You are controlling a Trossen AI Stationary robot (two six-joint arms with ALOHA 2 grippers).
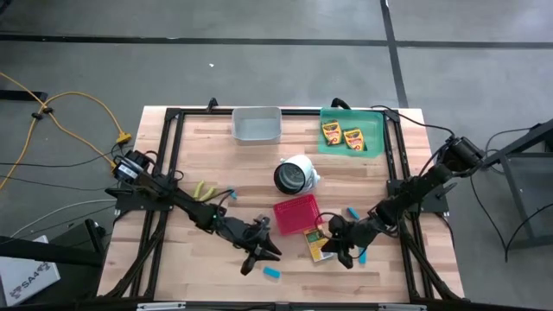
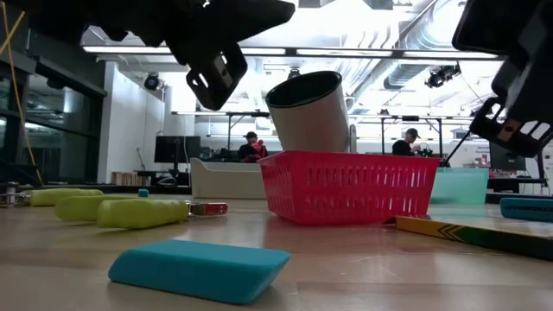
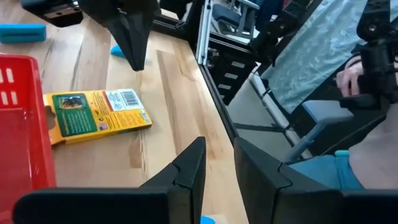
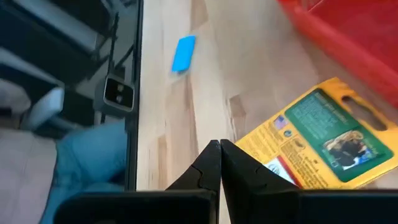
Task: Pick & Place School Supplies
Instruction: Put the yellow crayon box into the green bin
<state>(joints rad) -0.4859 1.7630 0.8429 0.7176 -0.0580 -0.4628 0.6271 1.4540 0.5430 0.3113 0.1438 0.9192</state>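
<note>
- Worktop (image 1: 216, 147): pale wood-plank surface in a black metal frame; carries everything below.
- Green plastic tray (image 1: 373, 121), far right corner: 2 yellow-and-green card crayon boxes (image 1: 341, 135) lie inside, side by side. Judged placed, i.e. done.
- 3rd yellow-and-green crayon box (image 1: 317, 244): flat on worktop, touching near edge of red mesh plastic basket (image 1: 296, 213). Not yet placed.
- Basket: appears empty in high view.
- Grey rectangular bin (image 1: 257, 124), far edge: appears empty.
- White cylinder w/ dark opening (image 1: 295, 174): tipped on its side, between bin and basket.
- Yellow-green-handled plier-like tools (image 1: 205, 189): on worktop, left of centre, beside left arm. Count unclear from above. Not yet placed.
- Small light-blue blocks: one (image 1: 272, 274) near front edge, just beside left claw; one (image 1: 353, 212) right of basket; others part-hidden by arms. All loose on worktop.
- Left claw (image 1: 262, 250): well above worktop between the front block and basket; fingers part-open w/ a narrow gap, nothing between them in wrist view.
- Right claw (image 1: 340, 249): just beside 3rd crayon box on its right; fingers pressed together, holding nothing.
- Progress est.: 2 boxes in tray; 1 box, the tools and all blocks left. Well under half.
</note>
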